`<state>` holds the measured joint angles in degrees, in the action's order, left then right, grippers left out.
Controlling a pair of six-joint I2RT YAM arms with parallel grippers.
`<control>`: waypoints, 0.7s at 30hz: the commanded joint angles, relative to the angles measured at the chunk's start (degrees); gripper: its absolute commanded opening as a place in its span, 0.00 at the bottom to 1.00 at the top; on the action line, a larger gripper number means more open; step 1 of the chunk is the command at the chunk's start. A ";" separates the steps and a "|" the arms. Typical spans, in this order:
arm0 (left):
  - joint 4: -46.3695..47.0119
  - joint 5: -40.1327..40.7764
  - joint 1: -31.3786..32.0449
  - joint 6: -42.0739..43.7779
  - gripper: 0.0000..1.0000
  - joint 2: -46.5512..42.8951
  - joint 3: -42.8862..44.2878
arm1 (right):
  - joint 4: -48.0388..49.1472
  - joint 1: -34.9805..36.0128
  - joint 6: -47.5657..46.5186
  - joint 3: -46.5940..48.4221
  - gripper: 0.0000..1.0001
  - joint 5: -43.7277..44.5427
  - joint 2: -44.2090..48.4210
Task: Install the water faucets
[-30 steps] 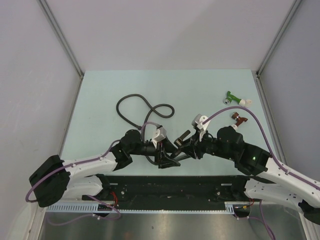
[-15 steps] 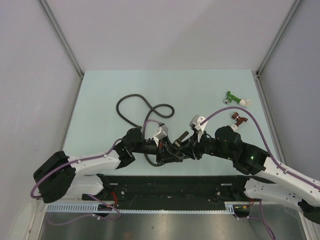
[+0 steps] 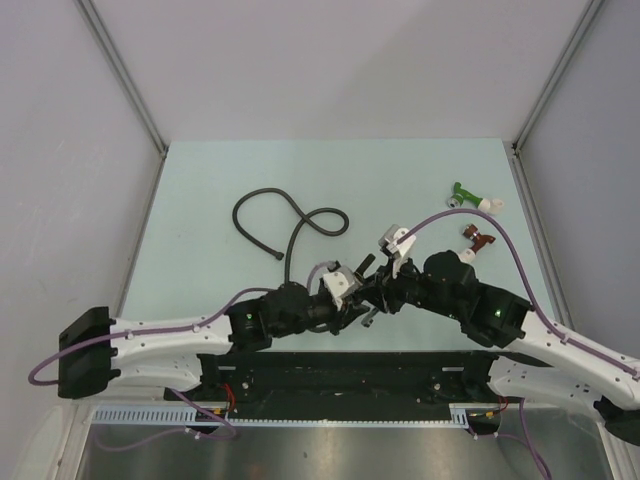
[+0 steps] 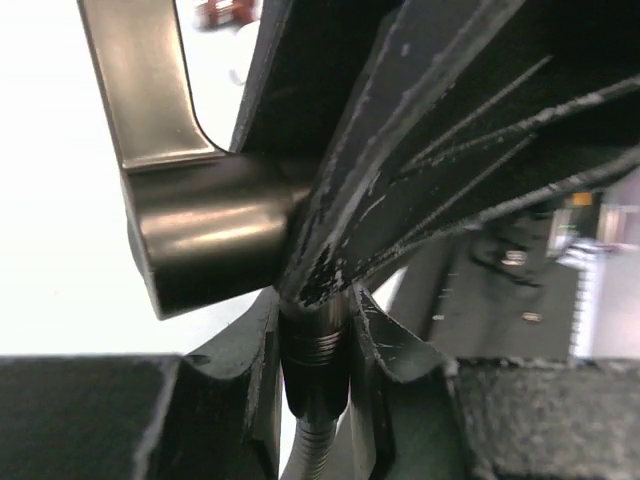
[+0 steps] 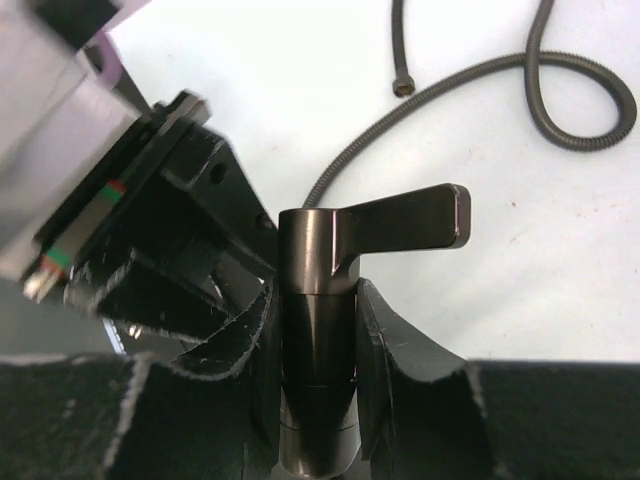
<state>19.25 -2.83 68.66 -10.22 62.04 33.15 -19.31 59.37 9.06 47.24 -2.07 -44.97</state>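
Observation:
The water faucet (image 5: 318, 300), dark grey-brown metal, stands upright in my right gripper (image 5: 318, 345), which is shut on its round body. Its flat arm (image 5: 405, 222) sticks out to the right above the jaws. In the left wrist view the faucet's body (image 4: 205, 235) lies just above my left gripper (image 4: 318, 345). That gripper is shut on the threaded metal end (image 4: 318, 350) of the black flexible hose, right under the faucet. In the top view both grippers meet near the table's front middle, left gripper (image 3: 350, 298) against right gripper (image 3: 374, 290).
The hose (image 3: 262, 200) loops over the table's left middle, its free end (image 5: 402, 87) lying loose. A green fitting (image 3: 463, 194) and a dark-red fitting (image 3: 478, 238) lie at the right. The black base rail (image 3: 340, 375) runs along the near edge.
My left arm has swung right and in toward the right gripper, and its jaws have shut on the hose end. The hose now rises off the table. The right gripper has shifted slightly left.

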 commanded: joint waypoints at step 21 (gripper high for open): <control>13.71 66.92 21.16 26.57 0.35 18.84 12.74 | 0.77 -0.57 9.05 1.10 0.00 9.80 -0.91</control>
<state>24.43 65.91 89.34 12.40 85.65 46.48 -21.06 58.39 17.02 47.29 7.68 -46.61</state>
